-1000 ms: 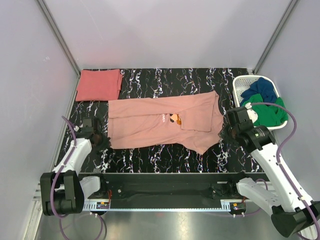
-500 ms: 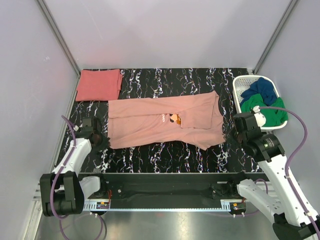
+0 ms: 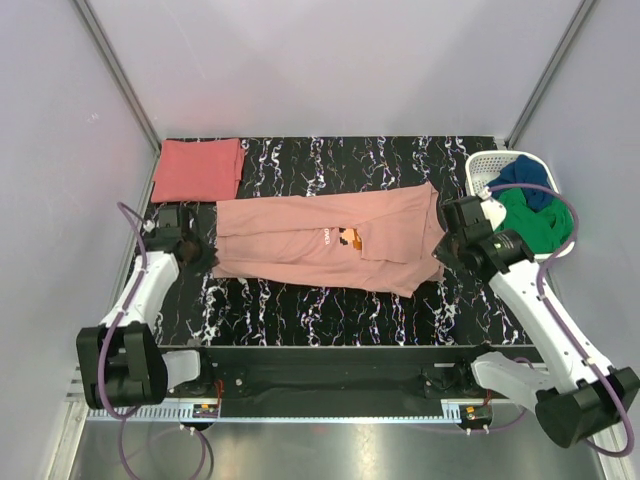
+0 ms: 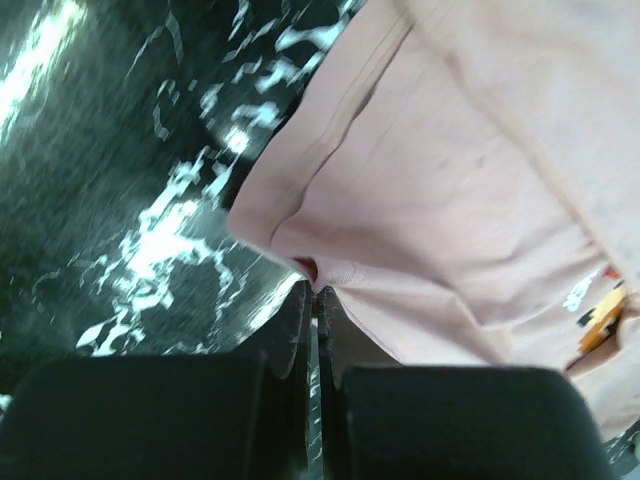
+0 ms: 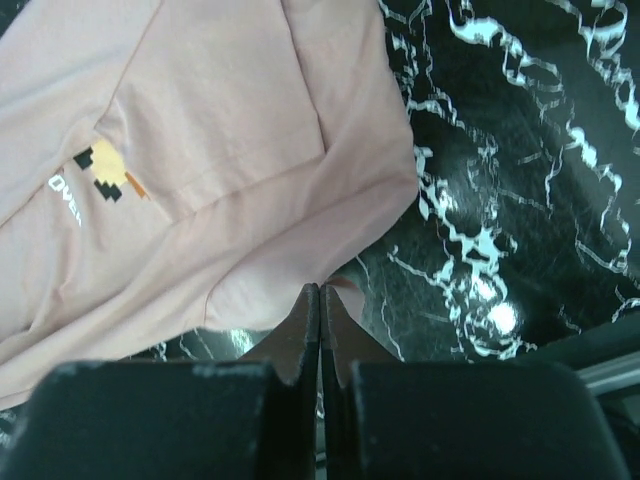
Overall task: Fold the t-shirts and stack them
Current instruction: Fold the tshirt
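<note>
We log the left gripper (image 4: 314, 292) pinched shut on an edge of the salmon-pink t-shirt (image 4: 450, 180) at its fingertips. The right gripper (image 5: 320, 290) clamps the opposite edge. The shirt lies spread between them. The coral-red t-shirt (image 3: 198, 170) lies folded beyond the left fingers.

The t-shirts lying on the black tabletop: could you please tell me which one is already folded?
The coral-red t-shirt in the far-left corner, a compact square; the salmon-pink t-shirt lies spread across the middle.
</note>
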`<action>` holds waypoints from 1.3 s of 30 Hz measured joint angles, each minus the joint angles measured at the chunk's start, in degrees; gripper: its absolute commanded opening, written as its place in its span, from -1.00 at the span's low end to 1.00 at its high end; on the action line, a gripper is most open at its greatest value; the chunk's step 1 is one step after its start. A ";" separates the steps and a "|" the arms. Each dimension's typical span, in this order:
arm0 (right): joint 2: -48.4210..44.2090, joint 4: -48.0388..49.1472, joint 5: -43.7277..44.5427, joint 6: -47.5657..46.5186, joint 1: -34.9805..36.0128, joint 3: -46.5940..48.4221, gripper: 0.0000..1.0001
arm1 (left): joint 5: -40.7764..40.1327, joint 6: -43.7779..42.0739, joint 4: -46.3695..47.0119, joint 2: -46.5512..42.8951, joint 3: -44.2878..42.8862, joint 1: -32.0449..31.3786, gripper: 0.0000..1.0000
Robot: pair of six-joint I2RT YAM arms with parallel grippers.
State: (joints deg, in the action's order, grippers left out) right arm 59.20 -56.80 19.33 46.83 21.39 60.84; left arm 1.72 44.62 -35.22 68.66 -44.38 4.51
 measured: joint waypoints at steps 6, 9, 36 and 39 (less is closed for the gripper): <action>6.93 3.76 2.23 -3.08 -1.01 3.65 -1.00 | -0.44 -1.14 0.17 6.21 -5.38 1.18 -1.00; 10.29 5.11 2.60 -5.01 -3.28 4.85 -1.00 | -0.59 -1.53 0.37 9.57 -6.69 2.14 -1.00; 38.32 10.64 -4.04 -21.14 -10.95 24.94 -1.00 | 1.46 -7.82 0.98 29.03 -20.79 2.89 -1.00; 39.76 10.56 -4.09 -22.01 -10.95 25.64 -1.00 | 0.96 -8.24 -0.20 29.35 -22.45 2.82 -1.00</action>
State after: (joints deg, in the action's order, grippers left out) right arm 98.96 -46.24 15.25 24.82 10.44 86.48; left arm 2.68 36.38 -35.42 98.02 -66.83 7.33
